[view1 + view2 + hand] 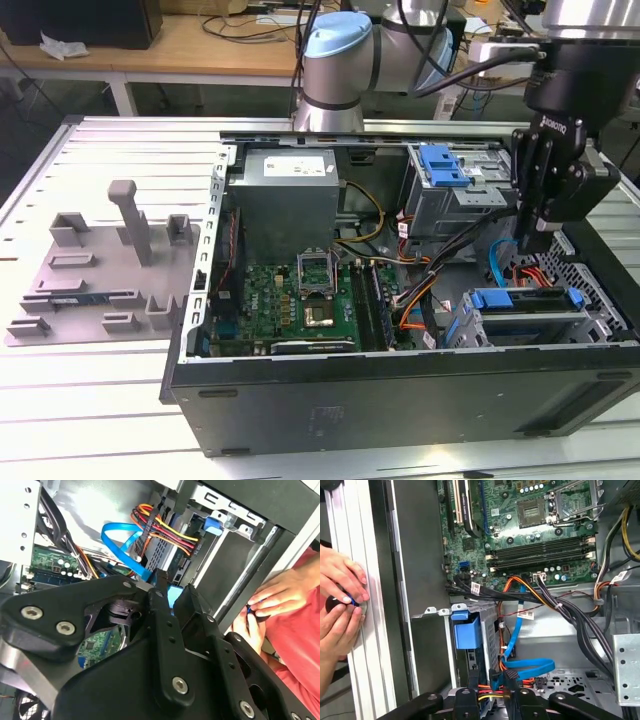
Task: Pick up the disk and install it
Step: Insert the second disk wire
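The disk (525, 299) lies flat in the drive cage at the near corner of the open computer case (400, 400), on the exterior view's right. Its blue bracket shows along the top. The first wrist view looks down on the blue bracket (467, 632) inside the metal cage. My gripper (535, 238) hangs just above and behind the disk, apart from it. Its fingers (465, 700) stand partly open, with cables showing in the gap between them and nothing held. In the second wrist view the gripper (175, 594) frames a patch of blue.
A person's hands (342, 600) rest on the table rail beside the case, and a hand (280, 592) shows again close by. A blue cable (525, 667) and orange-red wires loop near the cage. The motherboard (300, 295), grey power supply (290, 195) and grey fixture plate (95, 270) lie toward the exterior view's left.
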